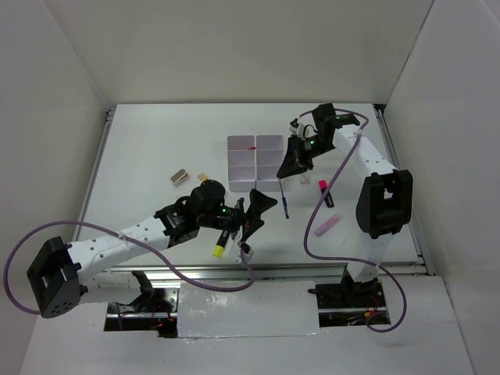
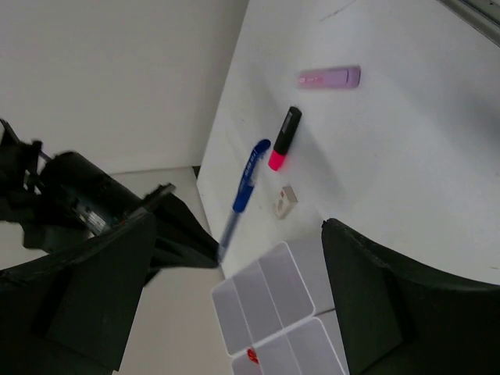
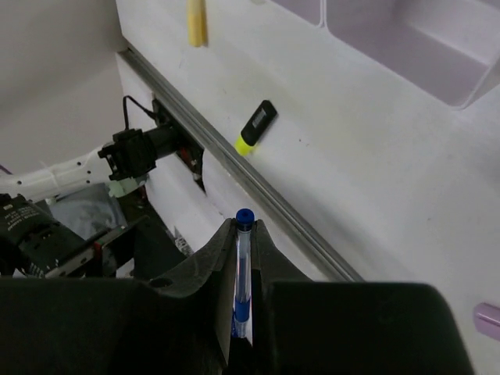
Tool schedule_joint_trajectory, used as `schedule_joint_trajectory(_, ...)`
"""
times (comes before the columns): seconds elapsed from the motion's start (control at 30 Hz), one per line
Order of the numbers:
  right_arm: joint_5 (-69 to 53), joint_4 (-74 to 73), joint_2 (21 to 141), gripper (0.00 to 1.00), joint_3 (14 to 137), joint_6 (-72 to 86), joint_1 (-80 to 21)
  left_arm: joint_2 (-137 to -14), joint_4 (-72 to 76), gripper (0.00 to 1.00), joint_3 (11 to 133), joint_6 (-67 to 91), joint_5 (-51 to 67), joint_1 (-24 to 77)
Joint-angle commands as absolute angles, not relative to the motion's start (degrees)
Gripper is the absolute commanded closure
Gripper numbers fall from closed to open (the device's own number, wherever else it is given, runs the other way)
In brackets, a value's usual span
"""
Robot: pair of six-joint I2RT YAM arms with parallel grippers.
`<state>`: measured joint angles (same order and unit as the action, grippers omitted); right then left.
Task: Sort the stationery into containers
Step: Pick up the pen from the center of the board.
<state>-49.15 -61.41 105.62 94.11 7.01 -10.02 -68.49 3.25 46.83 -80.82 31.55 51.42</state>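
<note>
The white containers (image 1: 255, 162) stand mid-table, and something red (image 1: 251, 146) lies in a far compartment. My right gripper (image 1: 294, 167) hovers at the block's right side, shut on a blue pen (image 1: 285, 201) that hangs down from it; the pen (image 3: 243, 269) is pinched between the fingers. My left gripper (image 1: 255, 212) is open and empty, just in front of the containers (image 2: 269, 301). A yellow-black highlighter (image 1: 221, 244) lies near the front edge. To the right lie a pink-black highlighter (image 1: 325, 192), a lilac tube (image 1: 328, 225) and a small pale eraser (image 2: 286, 201).
A metal clip (image 1: 180, 177) and a small tan-yellow piece (image 1: 202, 178) lie left of the containers. The table's front rail (image 3: 258, 187) runs just in front of the yellow highlighter (image 3: 255, 126). White walls enclose the table on three sides.
</note>
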Motion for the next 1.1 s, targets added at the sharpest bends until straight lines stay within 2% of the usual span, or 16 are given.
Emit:
schedule_joint_trajectory(0.0,-51.1,-58.3,104.0,1.00,91.9,11.7,-12.0,-70.0,8.5,0.01,46.8,-86.7,33.4,53.4)
schedule_joint_trajectory(0.17,-50.8,-55.6,103.9,1.00,90.8,15.0,-14.7,-73.7,2.9,0.03,50.2,-91.9,32.8,54.6)
schedule_joint_trajectory(0.27,-50.6,-55.5,103.7,1.00,90.5,15.9,-15.9,-75.8,-2.4,0.11,52.8,-94.7,32.2,55.6)
schedule_joint_trajectory(0.43,-48.1,-56.0,103.1,1.00,89.7,15.9,-18.3,-78.3,-3.0,0.25,54.1,-95.4,30.3,56.8)
schedule_joint_trajectory(0.53,-46.8,-55.9,103.0,1.00,89.2,15.9,-18.8,-79.2,-4.3,0.35,54.8,-96.3,28.8,57.5)
schedule_joint_trajectory(0.77,-47.4,-56.2,102.8,1.00,89.2,16.0,-19.0,-78.6,-4.8,0.74,53.6,-94.8,24.5,59.9)
schedule_joint_trajectory(0.9,-48.0,-56.1,101.6,0.98,89.0,15.5,-18.9,-77.9,-4.5,0.89,53.5,-92.2,22.7,61.1)
schedule_joint_trajectory(0.93,-48.2,-56.9,101.5,0.86,89.6,15.0,-18.6,-77.3,-4.5,0.98,53.3,-91.4,22.4,61.3)
schedule_joint_trajectory(0.97,-48.7,-57.3,101.6,0.59,90.0,14.3,-18.5,-77.2,-4.2,1.00,53.0,-90.9,22.2,61.5)
schedule_joint_trajectory(1.07,-50.2,-58.1,101.7,0.11,93.2,13.4,-14.5,-74.4,-1.9,1.00,50.8,-88.0,22.2,62.2)
